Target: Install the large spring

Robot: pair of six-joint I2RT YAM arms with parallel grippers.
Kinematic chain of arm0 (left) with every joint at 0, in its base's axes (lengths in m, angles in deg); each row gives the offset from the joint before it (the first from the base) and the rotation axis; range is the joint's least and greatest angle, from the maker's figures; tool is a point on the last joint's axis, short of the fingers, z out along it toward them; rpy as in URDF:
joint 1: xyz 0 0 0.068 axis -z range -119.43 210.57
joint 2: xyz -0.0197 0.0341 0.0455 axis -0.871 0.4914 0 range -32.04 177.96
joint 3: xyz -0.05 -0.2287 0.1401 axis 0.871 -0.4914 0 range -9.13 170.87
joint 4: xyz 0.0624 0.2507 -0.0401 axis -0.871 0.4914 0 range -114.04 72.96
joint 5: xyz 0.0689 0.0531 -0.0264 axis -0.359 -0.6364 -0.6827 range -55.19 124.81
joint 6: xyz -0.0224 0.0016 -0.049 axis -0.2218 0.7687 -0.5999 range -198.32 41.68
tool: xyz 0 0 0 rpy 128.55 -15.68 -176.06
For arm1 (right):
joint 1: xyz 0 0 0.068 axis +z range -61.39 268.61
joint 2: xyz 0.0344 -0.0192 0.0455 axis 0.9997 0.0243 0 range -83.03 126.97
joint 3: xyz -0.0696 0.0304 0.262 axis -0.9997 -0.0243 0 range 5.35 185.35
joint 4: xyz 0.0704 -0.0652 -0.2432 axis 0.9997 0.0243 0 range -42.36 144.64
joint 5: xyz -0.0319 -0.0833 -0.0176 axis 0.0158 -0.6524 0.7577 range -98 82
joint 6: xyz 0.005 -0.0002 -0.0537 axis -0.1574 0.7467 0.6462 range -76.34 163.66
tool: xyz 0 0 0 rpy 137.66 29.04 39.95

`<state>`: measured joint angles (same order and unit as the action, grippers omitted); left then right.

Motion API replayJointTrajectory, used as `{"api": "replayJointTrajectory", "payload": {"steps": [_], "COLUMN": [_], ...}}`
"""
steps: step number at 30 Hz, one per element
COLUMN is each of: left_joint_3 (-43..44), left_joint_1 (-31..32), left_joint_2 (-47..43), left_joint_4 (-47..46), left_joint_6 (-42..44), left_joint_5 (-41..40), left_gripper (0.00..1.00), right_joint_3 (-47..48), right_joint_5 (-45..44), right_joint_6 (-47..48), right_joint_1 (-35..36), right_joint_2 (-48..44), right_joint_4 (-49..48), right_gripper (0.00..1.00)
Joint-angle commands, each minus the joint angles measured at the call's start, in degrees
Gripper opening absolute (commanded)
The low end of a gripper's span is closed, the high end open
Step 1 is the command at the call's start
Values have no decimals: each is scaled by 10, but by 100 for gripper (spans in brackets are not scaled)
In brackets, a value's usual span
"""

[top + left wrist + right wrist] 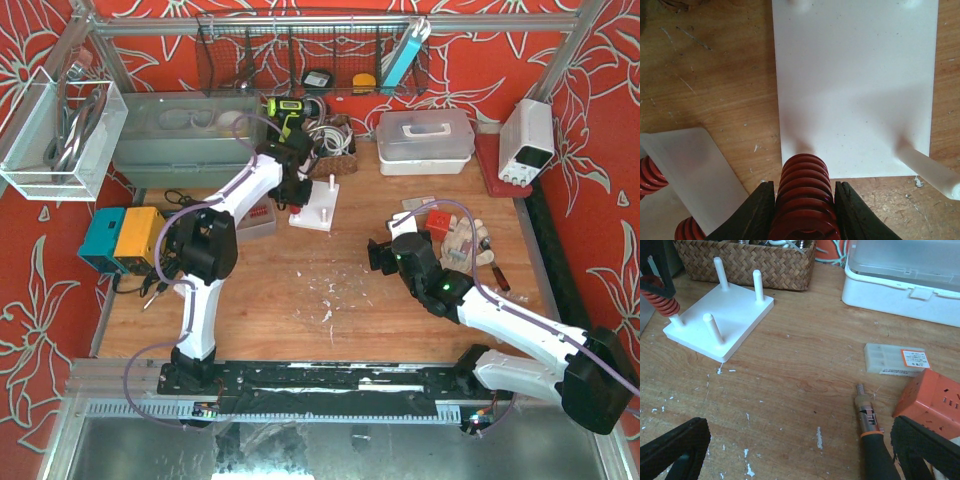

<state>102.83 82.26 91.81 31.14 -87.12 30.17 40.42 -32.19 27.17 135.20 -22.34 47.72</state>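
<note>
- Red large spring [804, 207], lower centre of frame, sat clenched in my left gripper [804, 187] over the pegboard [855, 90].
- Step in hand was threading the peg [676, 321]; next needed straight lowering, I judged.
- My right gripper [800, 447] gaped empty.

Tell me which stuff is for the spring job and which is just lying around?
For the job: red spring, white peg board, left end effector holding the spring.
Just lying about: screwdriver, orange box, wicker basket, white lidded box.

I find no legible text. The orange label [915, 359] on the small plastic box [884, 359] is too blurred to read.
</note>
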Motion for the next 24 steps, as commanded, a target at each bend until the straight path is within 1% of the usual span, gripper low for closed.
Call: {"api": "replayJointTrajectory", "payload": {"steps": [1, 5, 8, 11, 14, 19, 24], "left_joint_3": [-7, -20, -27, -27, -27, -23, -43], "left_joint_1": [-6, -8, -9, -10, -10, -10, -10], "left_joint_2": [10, 12, 11, 8, 3, -18, -69], "left_joint_4": [-12, -20, -25, -26, -29, -30, -43], "left_joint_6": [5, 5, 5, 6, 6, 5, 4], "left_joint_5": [0, 3, 5, 7, 9, 10, 0], "left_gripper": [21, 26, 35, 42, 51, 57, 58], "right_joint_3": [-6, -6, -6, -6, -5, -6, -5], "right_joint_5": [-15, -17, -16, -16, -17, -19, -19], "right_joint_6": [5, 5, 5, 5, 5, 5, 6], "right_joint_1": [5, 5, 5, 5, 5, 5, 5], "right_joint_2": [-6, -6, -5, -3, -2, -2, 0], "right_joint_4": [8, 7, 7, 6, 6, 6, 5], "right_gripper": [99, 99, 99, 99, 99, 99, 99]}}
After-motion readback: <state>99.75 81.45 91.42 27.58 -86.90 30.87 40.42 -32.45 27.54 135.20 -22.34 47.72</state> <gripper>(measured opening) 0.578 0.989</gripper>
